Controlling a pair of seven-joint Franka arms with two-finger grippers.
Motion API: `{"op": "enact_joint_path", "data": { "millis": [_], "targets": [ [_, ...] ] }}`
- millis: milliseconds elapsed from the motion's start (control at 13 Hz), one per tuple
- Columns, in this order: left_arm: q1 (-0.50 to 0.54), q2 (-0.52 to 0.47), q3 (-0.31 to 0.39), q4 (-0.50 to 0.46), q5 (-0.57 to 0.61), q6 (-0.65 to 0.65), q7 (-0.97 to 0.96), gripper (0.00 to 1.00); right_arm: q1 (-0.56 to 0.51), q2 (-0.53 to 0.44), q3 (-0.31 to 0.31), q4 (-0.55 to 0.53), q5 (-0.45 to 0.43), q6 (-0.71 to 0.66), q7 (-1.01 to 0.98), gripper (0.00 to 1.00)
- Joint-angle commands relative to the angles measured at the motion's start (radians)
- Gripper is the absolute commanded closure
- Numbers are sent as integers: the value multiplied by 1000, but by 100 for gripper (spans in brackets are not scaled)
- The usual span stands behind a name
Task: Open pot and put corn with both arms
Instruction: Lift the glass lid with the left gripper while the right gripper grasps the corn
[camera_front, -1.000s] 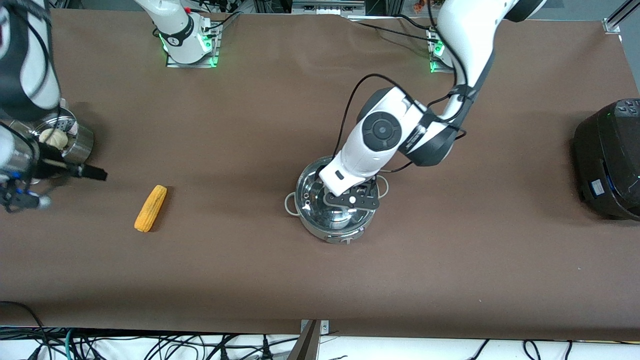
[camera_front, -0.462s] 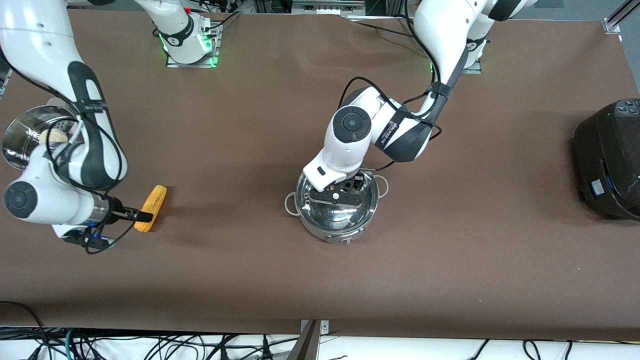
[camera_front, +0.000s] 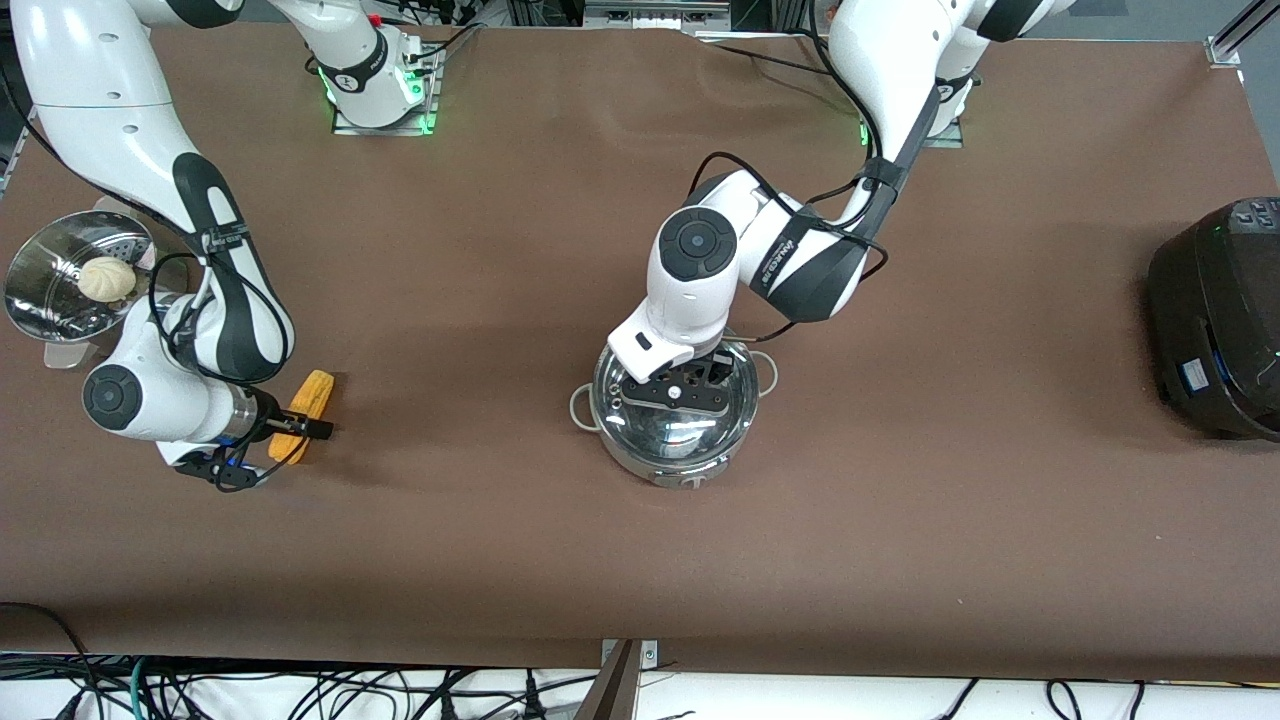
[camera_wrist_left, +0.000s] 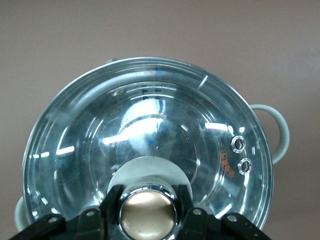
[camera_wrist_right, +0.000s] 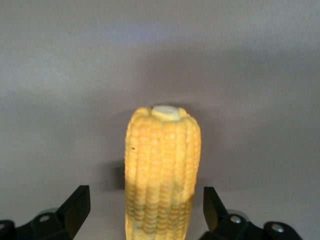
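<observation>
The steel pot (camera_front: 668, 462) stands mid-table with its glass lid (camera_front: 690, 432) on. My left gripper (camera_front: 684, 388) is down on the lid and shut on the round knob (camera_wrist_left: 148, 214); its fingers (camera_wrist_left: 111, 201) press the knob's sides in the left wrist view (camera_wrist_left: 148, 209). The lid (camera_wrist_left: 150, 120) sits flat on the pot. The yellow corn (camera_front: 314, 390) lies on the table toward the right arm's end. My right gripper (camera_front: 298, 432) is low over the end of the corn nearer the camera. It is open, and its fingertips (camera_wrist_right: 80, 201) straddle the cob (camera_wrist_right: 162, 160) with gaps on both sides.
A steel steamer pot (camera_front: 40, 290) with a white bun (camera_front: 107, 278) stands at the right arm's end of the table. A black cooker (camera_front: 1220, 320) sits at the left arm's end. The pot's grey loop handles (camera_front: 578, 408) stick out at both sides.
My right arm has swung in from the table's end and brought its open gripper down around the corn. My left gripper has shifted a little over the lid onto the knob.
</observation>
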Motion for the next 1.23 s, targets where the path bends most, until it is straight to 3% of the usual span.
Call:
{"op": "enact_joint_path", "data": {
  "millis": [0, 77, 154, 308, 462, 615, 692, 769, 846, 1000, 1154],
  "targets": [
    [-1, -134, 3, 13, 21, -204, -5, 100, -3, -38, 1, -44, 19, 2, -19, 59],
    [25, -177, 8, 7, 22, -244, 10, 100, -2, -44, 1, -33, 18, -16, -25, 90],
    [69, -213, 5, -14, 24, -307, 65, 100, 1, -61, 3, -18, 16, -62, -25, 98],
    [170, -273, 6, -103, 24, -410, 294, 100, 1, -111, 28, 60, 19, -224, -12, 98],
    [310, -314, 5, -210, 22, -406, 558, 100, 4, -168, 77, 151, 22, -391, 22, 98],
    [428, -314, 3, -275, 21, -369, 754, 100, 4, -208, 151, 186, 18, -434, 120, 96],
    [456, -316, 3, -321, 22, -340, 797, 100, 3, -205, 153, 186, 13, -423, 119, 76],
    [488, -317, 3, -378, 22, -297, 826, 100, -6, -196, 151, 180, 10, -397, 111, 11],
    [522, -323, 3, -454, 22, -218, 858, 100, -34, -164, 147, 168, 4, -351, 64, 0],
    [551, -355, 3, -635, 22, -39, 886, 100, -121, -104, 147, 112, 12, -230, -159, 0],
    [564, -368, 2, -781, 21, 141, 886, 100, -169, -84, 147, 47, 12, -138, -235, 0]
  ]
}}
